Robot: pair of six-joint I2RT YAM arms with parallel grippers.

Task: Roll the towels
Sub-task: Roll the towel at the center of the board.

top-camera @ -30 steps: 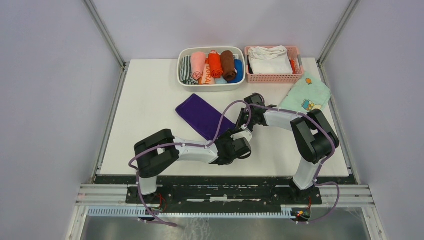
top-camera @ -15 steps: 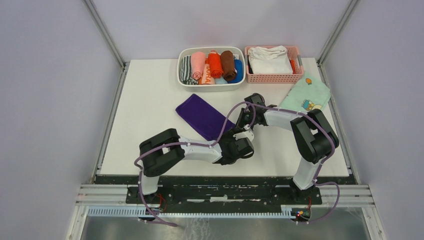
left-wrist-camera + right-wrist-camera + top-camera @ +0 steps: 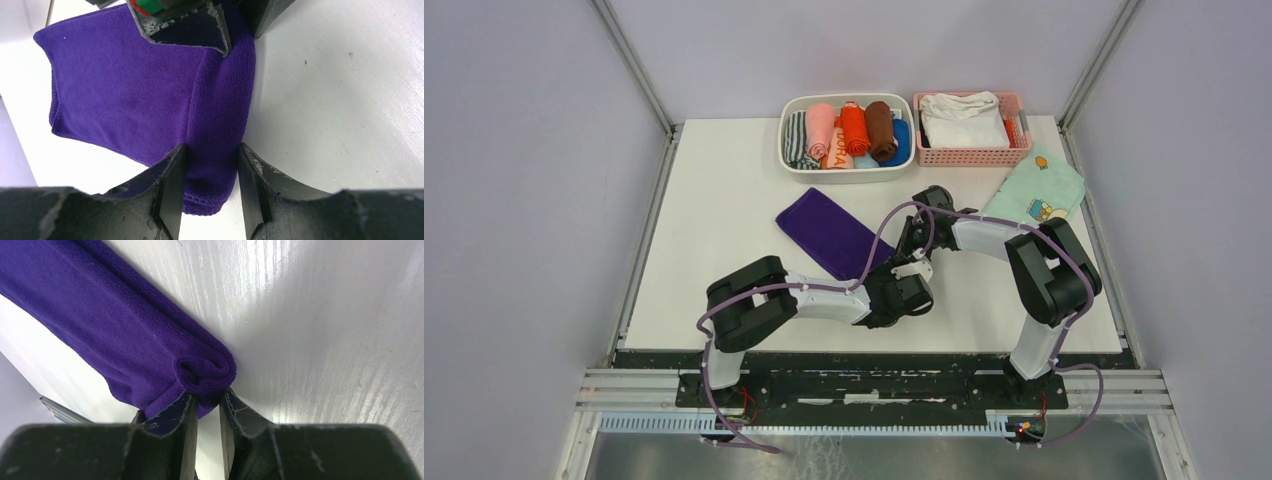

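The purple towel (image 3: 829, 232) lies flat on the white table, its near-right end curled into a small roll. My left gripper (image 3: 902, 287) is part open around that rolled end; in the left wrist view the fold (image 3: 215, 150) sits between the fingers of the left gripper (image 3: 210, 187). My right gripper (image 3: 911, 243) is shut on the other end of the same roll (image 3: 207, 371), pinching it between the fingers of the right gripper (image 3: 209, 412). A salmon-pink rolled towel (image 3: 820, 128) lies in the white bin.
The white bin (image 3: 784, 150) at the back holds several rolled cloths. A pink basket (image 3: 969, 156) beside it holds a white folded cloth (image 3: 962, 118). A mint-green cartoon-print cloth (image 3: 1036, 192) lies at the far right. Metal frame rails border the table.
My left arm has shifted a little to the right, its gripper staying on the towel's rolled end. The right arm has hardly moved.
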